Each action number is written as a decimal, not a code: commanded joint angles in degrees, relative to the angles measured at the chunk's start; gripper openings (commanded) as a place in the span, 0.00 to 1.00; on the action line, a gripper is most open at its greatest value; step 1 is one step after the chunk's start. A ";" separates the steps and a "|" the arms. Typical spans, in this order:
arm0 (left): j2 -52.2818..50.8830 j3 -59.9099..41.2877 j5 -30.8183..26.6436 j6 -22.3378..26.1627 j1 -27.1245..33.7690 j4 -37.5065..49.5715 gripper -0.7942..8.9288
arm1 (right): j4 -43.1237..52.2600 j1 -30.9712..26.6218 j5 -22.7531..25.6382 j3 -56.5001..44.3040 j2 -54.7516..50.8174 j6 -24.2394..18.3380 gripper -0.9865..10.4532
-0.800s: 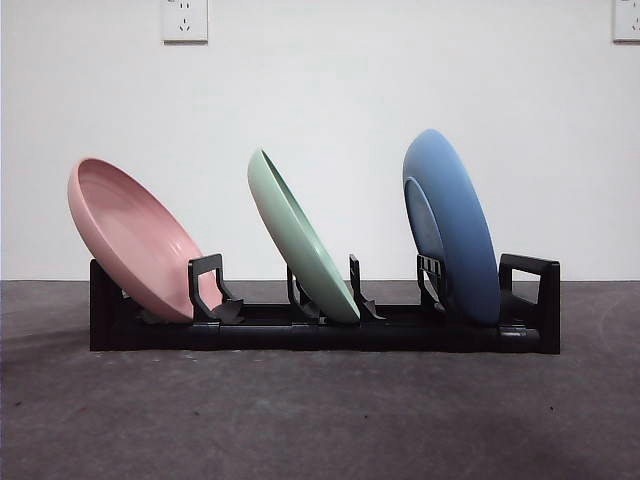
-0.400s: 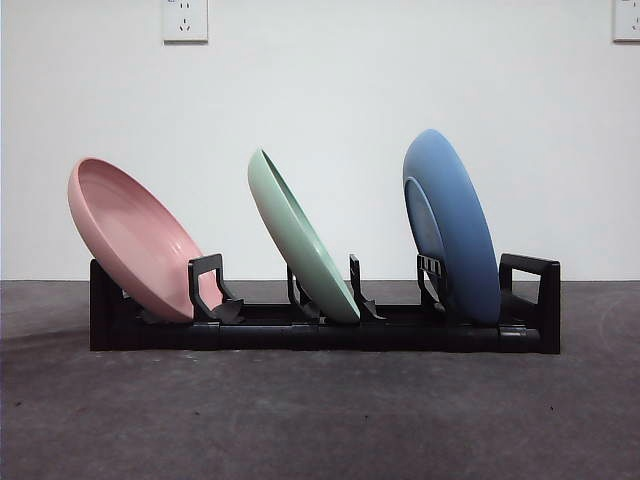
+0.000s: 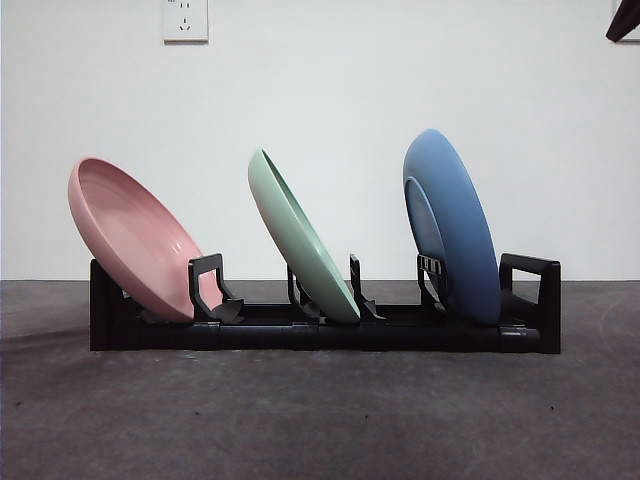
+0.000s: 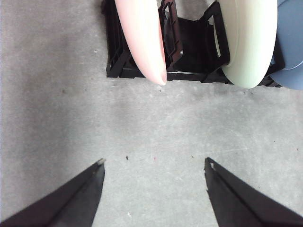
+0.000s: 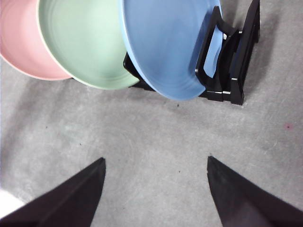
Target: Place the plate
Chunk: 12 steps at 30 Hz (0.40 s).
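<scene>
A black dish rack (image 3: 320, 325) holds three plates on edge. The pink plate (image 3: 130, 238) leans at its left end, the green plate (image 3: 300, 238) in the middle, the blue plate (image 3: 452, 225) at the right end. The left wrist view shows the pink plate (image 4: 142, 38), the green plate (image 4: 248, 40) and the rack (image 4: 189, 45). The right wrist view shows the blue plate (image 5: 163, 45), the green plate (image 5: 83, 42) and the pink plate (image 5: 21, 42). My left gripper (image 4: 154, 163) and my right gripper (image 5: 156, 161) are open and empty above the table, back from the rack. A black arm tip (image 3: 625, 20) shows at the top right corner.
The grey table (image 3: 320, 420) stretches in front of the rack. A white wall with a socket (image 3: 185, 20) stands behind it. The rack's right end handle (image 3: 535, 290) stands just past the blue plate.
A black arm tip has come into the front view's top right corner. The plates and the rack have not moved.
</scene>
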 commanded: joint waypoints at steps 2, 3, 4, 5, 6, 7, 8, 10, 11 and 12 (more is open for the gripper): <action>0.24 1.46 0.37 0.79 -0.11 0.35 0.43 | 0.74 0.76 -0.28 6.43 5.42 2.49 0.38; 0.24 1.46 0.37 0.79 -0.11 0.35 0.43 | 0.61 1.33 -0.28 9.05 8.22 2.69 0.38; 0.24 1.46 0.39 0.76 -0.11 0.35 0.43 | 0.52 2.01 -0.24 11.96 11.47 2.75 0.38; 0.24 1.46 0.39 0.76 -0.11 0.35 0.43 | 0.55 2.78 -0.24 14.97 14.91 2.73 0.38; 0.24 1.46 0.37 0.76 -0.11 0.35 0.43 | 0.55 3.56 -0.26 17.97 18.36 2.71 0.38; 0.24 1.46 0.39 0.76 -0.11 0.35 0.43 | 0.59 4.39 -0.26 20.94 21.90 2.71 0.38; 0.24 1.46 0.39 0.76 -0.11 0.35 0.43 | 0.57 5.11 -0.26 23.78 25.35 2.69 0.38; 0.24 1.46 0.37 0.76 -0.11 0.35 0.43 | 0.61 6.19 -0.15 28.65 31.78 2.64 0.38; 0.24 1.46 0.37 0.76 -0.11 0.37 0.43 | 0.79 6.60 -0.09 30.64 34.69 2.56 0.38; 0.24 1.46 0.37 0.76 -0.11 0.37 0.43 | 0.96 7.04 -0.07 32.33 37.33 2.23 0.38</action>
